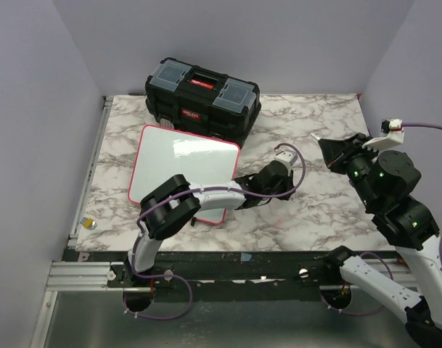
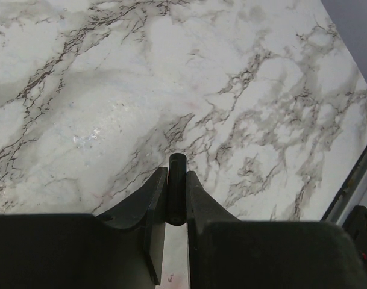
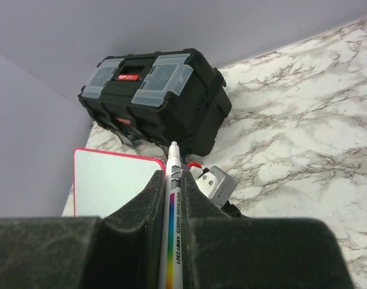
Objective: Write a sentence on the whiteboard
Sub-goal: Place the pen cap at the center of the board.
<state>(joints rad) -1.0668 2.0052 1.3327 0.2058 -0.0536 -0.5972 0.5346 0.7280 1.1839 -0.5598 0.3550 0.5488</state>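
The whiteboard [image 1: 184, 163], white with a thin red rim, lies flat at centre-left; in the right wrist view, the whiteboard [image 3: 108, 180] shows a blank corner. The sentence is not in view. My left gripper [image 1: 279, 187] reaches out to the right of the board, low over the marble. It is shut [image 2: 176, 174] on a short black marker cap [image 2: 176, 189]. My right gripper [image 1: 324, 143] hangs above the table's right side. It is shut [image 3: 176, 180] on a white marker [image 3: 173, 235] with a rainbow stripe, whose bare tip points toward the board and toolbox.
A black toolbox [image 1: 202, 98] with a red latch stands right behind the board, also seen as the toolbox [image 3: 156, 99] in the right wrist view. A small yellow object [image 1: 90, 223] lies at the table's left edge. The left arm's wrist [image 3: 216, 183] lies just beyond the marker tip.
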